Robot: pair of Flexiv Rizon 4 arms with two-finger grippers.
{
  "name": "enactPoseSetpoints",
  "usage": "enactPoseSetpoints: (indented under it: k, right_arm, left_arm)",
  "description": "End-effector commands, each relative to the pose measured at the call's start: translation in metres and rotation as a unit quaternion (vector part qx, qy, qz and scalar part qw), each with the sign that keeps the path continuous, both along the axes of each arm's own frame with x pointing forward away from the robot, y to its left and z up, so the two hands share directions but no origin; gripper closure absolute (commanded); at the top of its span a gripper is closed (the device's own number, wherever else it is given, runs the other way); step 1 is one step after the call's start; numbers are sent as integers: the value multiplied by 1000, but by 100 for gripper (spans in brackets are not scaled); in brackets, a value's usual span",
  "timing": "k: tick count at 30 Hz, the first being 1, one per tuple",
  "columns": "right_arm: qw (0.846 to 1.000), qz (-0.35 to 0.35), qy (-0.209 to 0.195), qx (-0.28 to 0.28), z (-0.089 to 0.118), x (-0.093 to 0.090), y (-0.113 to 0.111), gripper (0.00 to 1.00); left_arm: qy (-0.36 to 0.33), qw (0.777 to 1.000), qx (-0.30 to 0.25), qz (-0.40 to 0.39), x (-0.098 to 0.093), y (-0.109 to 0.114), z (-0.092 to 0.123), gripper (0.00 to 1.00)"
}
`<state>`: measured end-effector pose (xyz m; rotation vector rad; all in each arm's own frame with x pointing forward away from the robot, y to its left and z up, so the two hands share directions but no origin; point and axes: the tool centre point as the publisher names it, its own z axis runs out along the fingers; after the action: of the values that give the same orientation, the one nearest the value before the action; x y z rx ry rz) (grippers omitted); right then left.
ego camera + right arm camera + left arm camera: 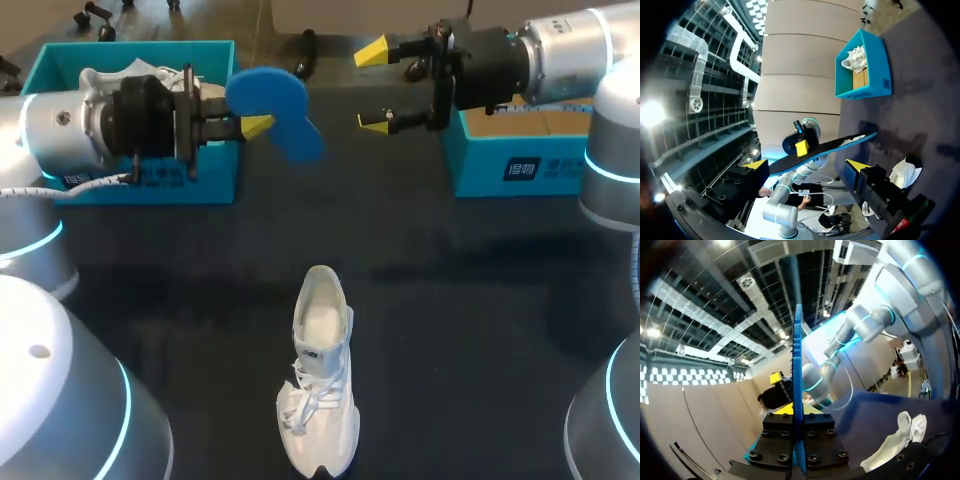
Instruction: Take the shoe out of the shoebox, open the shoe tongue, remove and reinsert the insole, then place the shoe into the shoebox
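Observation:
A white shoe (320,375) lies on the dark table (470,330), toe toward the front edge, its tongue pulled open. My left gripper (255,126) is shut on a blue insole (272,108), held up above the table in front of the teal shoebox (150,185). In the left wrist view the insole (798,380) shows edge-on, clamped in the gripper (798,412), with the shoe (895,440) below. My right gripper (373,88) stands open, level with the insole and a short way to its right, not touching. The right wrist view shows the insole (835,146) ahead of the open gripper (806,165).
The teal shoebox at the back left holds a second white shoe (135,75). Another teal box (520,165), with brown cardboard inside, stands at the back right under my right arm. In the right wrist view the shoebox (862,67) lies beyond the insole.

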<state>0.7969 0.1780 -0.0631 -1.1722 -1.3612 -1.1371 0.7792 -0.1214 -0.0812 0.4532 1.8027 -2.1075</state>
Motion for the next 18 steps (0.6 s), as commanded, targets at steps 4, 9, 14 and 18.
enactPoseSetpoints:
  k: [4, 9, 14, 18]
  right_arm:
    - [1000, 0, 0, -1, 0, 0, 1, 0]
    - [1000, 0, 0, -1, 0, 0, 1, 0]
    - [1000, 0, 0, -1, 0, 0, 1, 0]
    - [1000, 0, 0, -1, 0, 0, 1, 0]
  left_arm:
    - [76, 996, 1, 55, -10, -2, 4, 100]
    - [157, 987, 1, 41, -5, -5, -4, 100]
    - [269, 962, -17, 38, 4, 0, -4, 100]
    - [356, 934, -18, 22, 6, 2, 0, 100]
